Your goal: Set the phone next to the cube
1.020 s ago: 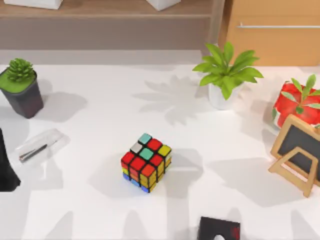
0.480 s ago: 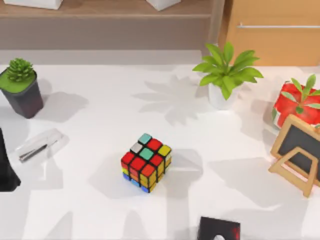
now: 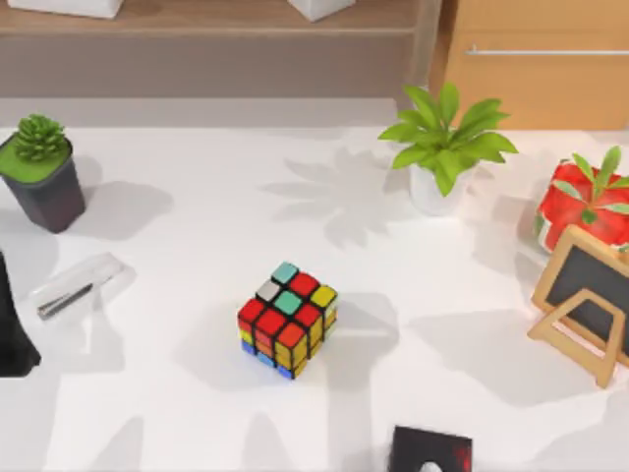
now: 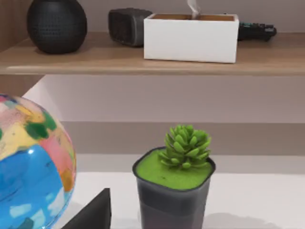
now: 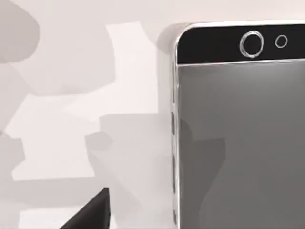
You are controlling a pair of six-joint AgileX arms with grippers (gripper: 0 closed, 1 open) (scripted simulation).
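Note:
The cube (image 3: pixel 287 320) stands near the middle of the white table (image 3: pixel 177 413), its top showing red, teal, grey and yellow stickers. In the right wrist view the phone (image 5: pixel 238 143) lies flat on the table and close up, with a grey screen, a silver rim and a black end strip carrying a round button. A dark edge of my right gripper (image 5: pixel 90 214) shows a short way off its long side, not touching it. My left arm (image 3: pixel 12 334) is parked at the table's left edge, and a dark edge of my left gripper (image 4: pixel 90 212) shows before a potted succulent.
A dark pot with a succulent (image 3: pixel 41 172) stands at the back left, with a pale glossy flat item (image 3: pixel 79 285) in front of it. A leafy plant (image 3: pixel 442 147), a red pot (image 3: pixel 585 206) and a wood-framed chalkboard easel (image 3: pixel 585 305) fill the right. A small black square item (image 3: pixel 429 450) sits at the front edge. A globe (image 4: pixel 28 167) is by the left arm.

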